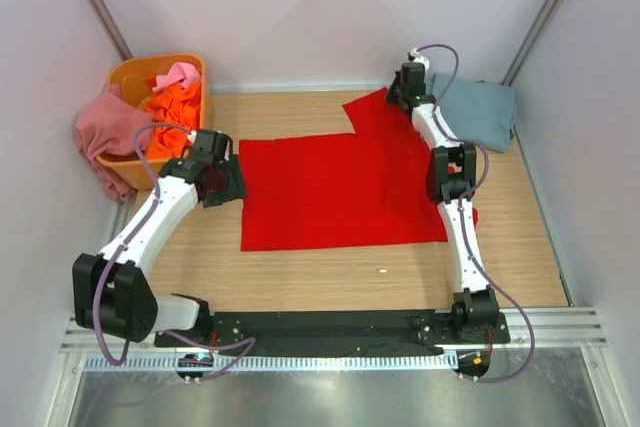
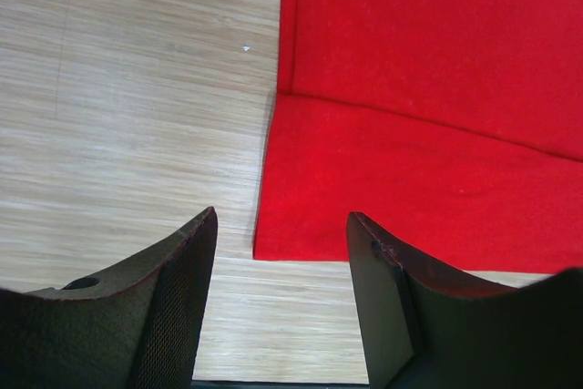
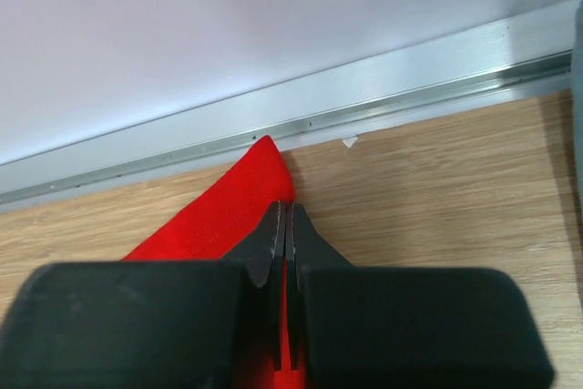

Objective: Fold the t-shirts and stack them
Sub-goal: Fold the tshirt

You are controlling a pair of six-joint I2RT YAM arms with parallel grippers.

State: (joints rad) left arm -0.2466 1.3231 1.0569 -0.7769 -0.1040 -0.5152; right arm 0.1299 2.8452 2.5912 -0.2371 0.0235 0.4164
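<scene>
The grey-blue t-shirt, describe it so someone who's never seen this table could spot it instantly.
Start at the wooden table and look to its far right corner. There lies the grey-blue t-shirt, folded flat; unlike the spread red t-shirt nearby, it is muted and compact.

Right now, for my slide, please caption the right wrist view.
Right gripper pinching the red t-shirt at a corner, near the aluminium wall rail.

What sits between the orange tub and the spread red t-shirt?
The left gripper, at the left edge of the red t-shirt, beside the orange tub. The top external view shows this; the left wrist view shows open fingers.
</scene>
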